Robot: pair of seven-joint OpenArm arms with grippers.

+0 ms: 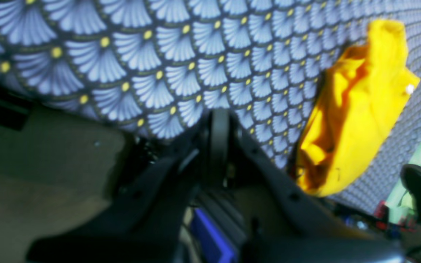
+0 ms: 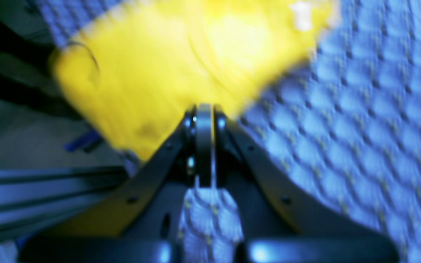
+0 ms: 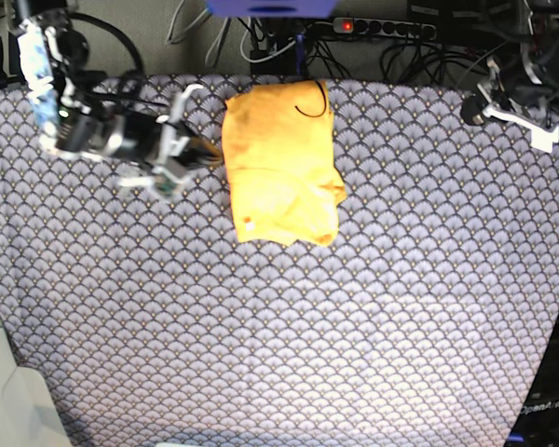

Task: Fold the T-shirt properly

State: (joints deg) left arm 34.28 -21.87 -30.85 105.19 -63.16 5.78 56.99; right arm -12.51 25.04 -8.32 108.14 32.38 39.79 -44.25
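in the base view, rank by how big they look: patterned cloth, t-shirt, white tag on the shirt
1. patterned cloth, spanning nearly the whole view
2. T-shirt, a folded bundle on it
3. white tag, a tiny speck near the shirt's lower corner

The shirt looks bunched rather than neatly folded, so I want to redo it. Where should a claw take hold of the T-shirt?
Probably the near corner with the small white tag, coming in from the right claw side. There the T-shirt edge lies flat on the patterned cloth; the opposite near corner is bunched, so a pinch there would likely catch several layers.
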